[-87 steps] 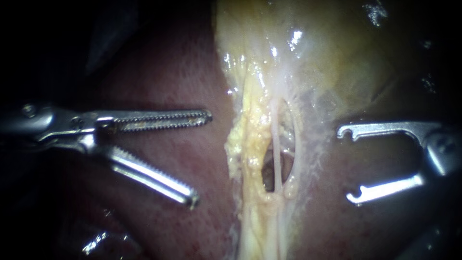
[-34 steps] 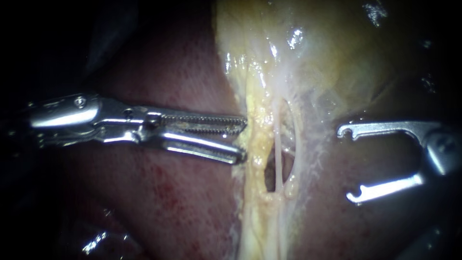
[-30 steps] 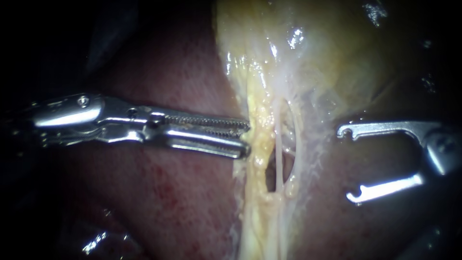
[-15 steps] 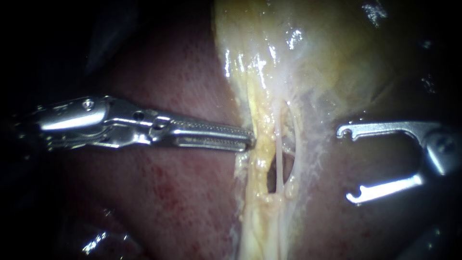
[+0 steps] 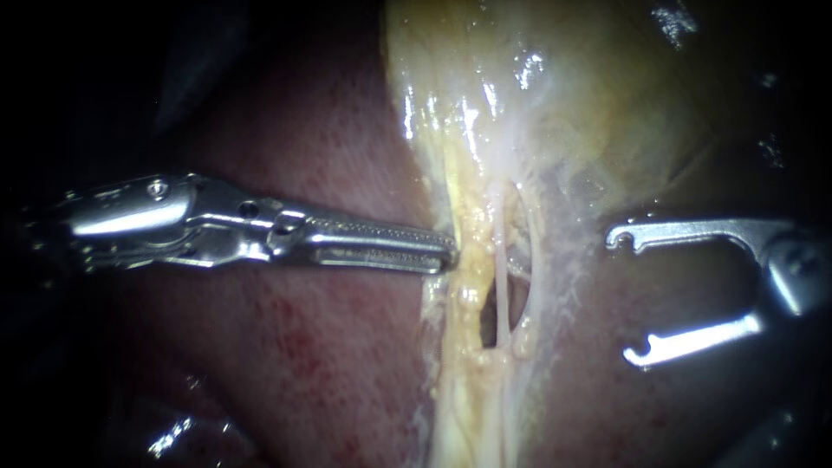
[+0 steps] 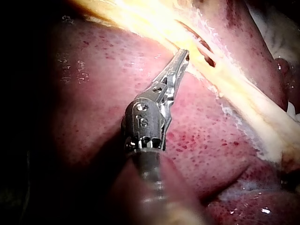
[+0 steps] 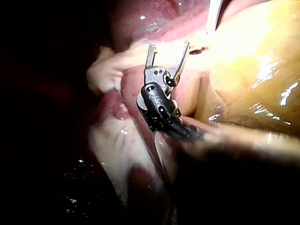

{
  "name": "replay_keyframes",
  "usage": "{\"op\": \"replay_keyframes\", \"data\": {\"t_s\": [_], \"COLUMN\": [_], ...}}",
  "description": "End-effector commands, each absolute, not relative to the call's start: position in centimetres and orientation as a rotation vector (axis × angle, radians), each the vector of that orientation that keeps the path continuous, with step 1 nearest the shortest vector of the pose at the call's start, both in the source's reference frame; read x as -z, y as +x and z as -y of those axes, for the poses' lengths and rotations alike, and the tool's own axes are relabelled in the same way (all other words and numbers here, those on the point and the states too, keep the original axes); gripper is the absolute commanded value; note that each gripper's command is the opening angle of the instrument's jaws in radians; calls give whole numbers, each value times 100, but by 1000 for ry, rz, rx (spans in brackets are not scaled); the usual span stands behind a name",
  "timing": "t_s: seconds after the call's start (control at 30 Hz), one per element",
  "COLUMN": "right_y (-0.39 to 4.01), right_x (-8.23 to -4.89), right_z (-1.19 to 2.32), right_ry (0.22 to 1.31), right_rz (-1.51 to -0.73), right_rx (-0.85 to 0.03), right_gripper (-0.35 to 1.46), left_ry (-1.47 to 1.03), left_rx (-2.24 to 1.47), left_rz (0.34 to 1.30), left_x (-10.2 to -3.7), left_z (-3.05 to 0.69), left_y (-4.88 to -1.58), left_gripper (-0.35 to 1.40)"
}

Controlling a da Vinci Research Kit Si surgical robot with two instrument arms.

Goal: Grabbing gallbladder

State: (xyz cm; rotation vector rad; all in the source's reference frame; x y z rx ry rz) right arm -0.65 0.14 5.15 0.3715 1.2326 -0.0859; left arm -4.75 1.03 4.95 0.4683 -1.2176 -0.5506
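Dark surround on the far left and in the corners of the endoscope view. Red-brown liver [image 5: 329, 364] fills the centre-left and lower frame, with small red spots on its surface.

Gallbladder [image 5: 589, 95]: yellow-tan, glistening, at upper centre to upper right. It narrows downward into a yellow fatty band [image 5: 464, 381] that runs to the bottom edge at centre. A dark window [image 5: 484, 322] is open in this band. Two thin pale tubes [image 5: 501, 286] cross the window roughly top to bottom, close beside each other.

Left instrument [image 5: 451, 253]: shaft enters from the left at mid-height and lies nearly level over the liver. End effector: toothed jaws lie together, with their tips pinched on the left edge of the yellow band, just above the window. The left wrist view agrees: the closed tips meet the yellow band beside the slit.

Right instrument [image 5: 628, 295]: at right of frame, mid-height. End effector: jaws spread wide, hooked tips pointing left, nothing between them. They stand well apart from the tubes. In the right wrist view the jaws gape toward pale tissue.
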Motion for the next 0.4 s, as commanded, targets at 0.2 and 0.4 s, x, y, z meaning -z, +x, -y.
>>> {"op": "replay_keyframes", "data": {"t_s": [0.2,0.4], "right_y": [-65,-65], "right_x": [-515,-515], "right_z": [-14,-14], "right_ry": [371,371], "right_rz": [-1233,-1233], "right_rx": [86,86], "right_gripper": [59,59], "left_ry": [469,469], "left_rx": [550,550], "left_rz": [1218,1218], "left_x": [-494,-494], "left_z": [-103,-103], "left_y": [-475,-474], "left_gripper": [-35,-35]}}
